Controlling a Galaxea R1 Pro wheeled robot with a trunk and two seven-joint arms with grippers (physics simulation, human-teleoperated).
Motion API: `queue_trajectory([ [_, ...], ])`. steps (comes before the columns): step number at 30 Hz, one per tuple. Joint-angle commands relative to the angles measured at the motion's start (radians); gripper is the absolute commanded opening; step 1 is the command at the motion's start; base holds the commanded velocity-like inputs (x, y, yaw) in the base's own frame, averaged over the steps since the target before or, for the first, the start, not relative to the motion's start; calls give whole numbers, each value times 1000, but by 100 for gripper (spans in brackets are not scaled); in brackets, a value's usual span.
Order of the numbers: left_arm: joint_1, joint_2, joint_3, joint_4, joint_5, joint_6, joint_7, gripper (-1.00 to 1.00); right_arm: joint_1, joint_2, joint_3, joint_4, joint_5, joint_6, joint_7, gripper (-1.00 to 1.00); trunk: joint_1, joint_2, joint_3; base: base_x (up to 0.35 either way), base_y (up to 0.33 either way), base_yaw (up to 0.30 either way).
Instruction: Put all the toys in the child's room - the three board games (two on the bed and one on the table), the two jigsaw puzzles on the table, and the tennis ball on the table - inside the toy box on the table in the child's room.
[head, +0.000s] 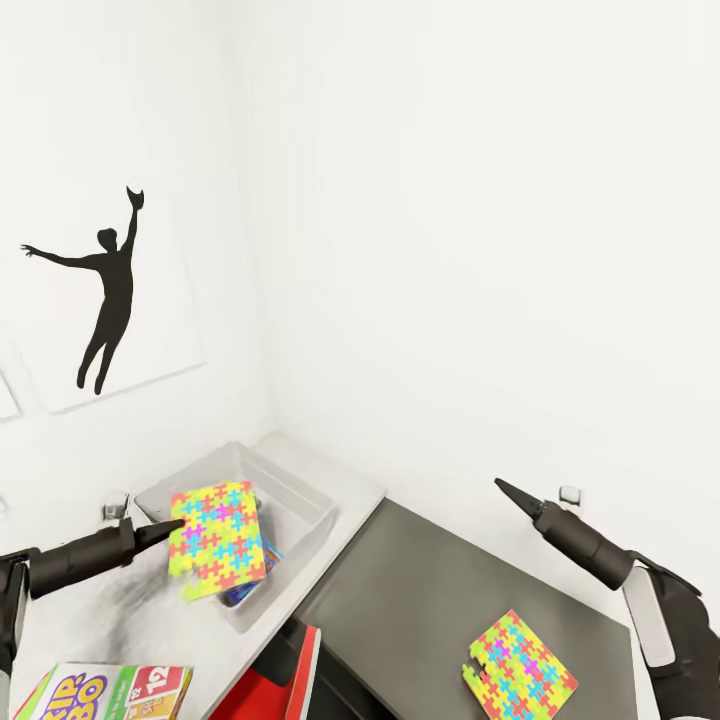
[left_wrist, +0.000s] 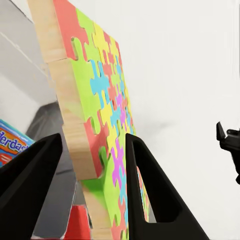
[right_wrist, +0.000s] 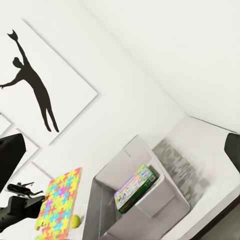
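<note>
- Left gripper (head: 172, 530) sat at lower left of the head view, its fingers (left_wrist: 145, 185) closed on the wooden edge of a puzzle (head: 216, 538), one finger on each face.
- That puzzle hung tilted over the toy box (head: 300, 490), lower centre-left of the frame, its coloured face up.
- Right gripper (head: 503, 488) pointed up-left at lower right of the head view, nothing held; whether it was parted I could not tell.
- Second puzzle (head: 520, 668) lay flat on the dark counter (head: 420, 590), bottom right, well apart from the toy box.
- Toy box stood on the light table (head: 345, 480) in the wall corner; a game box (right_wrist: 135, 187) lay tilted inside it, seen at lower centre of the right wrist view.
- Blue game box (head: 245, 590) showed beneath the held puzzle, inside the toy box.
- Ball (right_wrist: 75, 220) showed in the right wrist view, just beside the held puzzle's lower edge, bottom left.
- Green and white game box (head: 105, 692) lay on the table at the bottom left edge of the head view.
- Silhouette picture (head: 100, 300) hung on the wall, upper left.
</note>
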Motion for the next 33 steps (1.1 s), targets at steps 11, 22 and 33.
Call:
queue_trajectory([
  [11, -131, -4, -2, -53, -24, 109, -9, -100, -1, 2, 1, 1, -4, 6, 1, 100, 0, -1, -1, 0, 0, 0],
  [22, -202, -104, -6, -52, -12, 111, 309, -100, -1, 3, 2, 1, -4, 8, -27, 100, 0, -1, -1, 0, 0, 0],
  [33, -222, -193, -4, -38, 4, 109, 602, -100, -1, 2, 1, -4, -4, 12, -31, 100, 0, -1, -1, 0, 0, 0],
])
